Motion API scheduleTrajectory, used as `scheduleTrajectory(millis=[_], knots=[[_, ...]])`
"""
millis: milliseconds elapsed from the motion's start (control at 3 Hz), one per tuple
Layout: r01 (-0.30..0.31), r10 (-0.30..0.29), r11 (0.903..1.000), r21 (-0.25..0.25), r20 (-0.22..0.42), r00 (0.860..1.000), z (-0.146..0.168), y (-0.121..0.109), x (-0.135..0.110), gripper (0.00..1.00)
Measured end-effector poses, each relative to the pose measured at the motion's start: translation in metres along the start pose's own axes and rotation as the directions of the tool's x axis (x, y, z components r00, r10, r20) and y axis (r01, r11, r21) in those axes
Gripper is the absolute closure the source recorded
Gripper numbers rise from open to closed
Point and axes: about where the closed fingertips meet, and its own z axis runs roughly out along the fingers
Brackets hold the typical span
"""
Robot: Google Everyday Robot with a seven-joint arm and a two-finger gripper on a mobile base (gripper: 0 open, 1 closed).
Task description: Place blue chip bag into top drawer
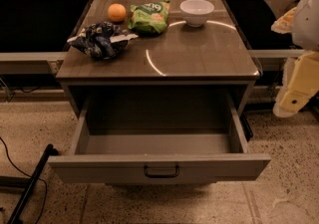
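Observation:
The blue chip bag (101,40) is crumpled dark blue foil with white patches and lies on the cabinet top at its left side. The top drawer (159,167) is pulled wide open toward me, its inside bare, with a small dark bar handle (161,171) at the centre of its front. My arm shows at the right edge of the view as white and yellowish parts, and the gripper (295,99) hangs there, to the right of the cabinet and well away from the bag.
On the cabinet top (199,54) are an orange (117,12), a green chip bag (149,17) and a white bowl (197,12) along the back. A dark pole (30,184) and cables lie on the speckled floor at the left.

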Motion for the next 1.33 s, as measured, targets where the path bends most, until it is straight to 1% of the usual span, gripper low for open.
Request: scheduleTrajectory(millis=[333,667,1000,1333], knots=[[-0.004,0.004,1.0,0.005,0.004,1.0,0.0,-0.001,-0.001,0.0],[-0.021,0.021,0.9998,-0.006,0.106,0.994,0.016,-0.016,-0.032,0.0],[-0.015,0.022,0.9994,-0.03,0.233,0.972,0.04,-0.035,-0.083,0.0],[-0.015,0.022,0.9994,-0.03,0.233,0.972,0.04,-0.035,-0.083,0.0]])
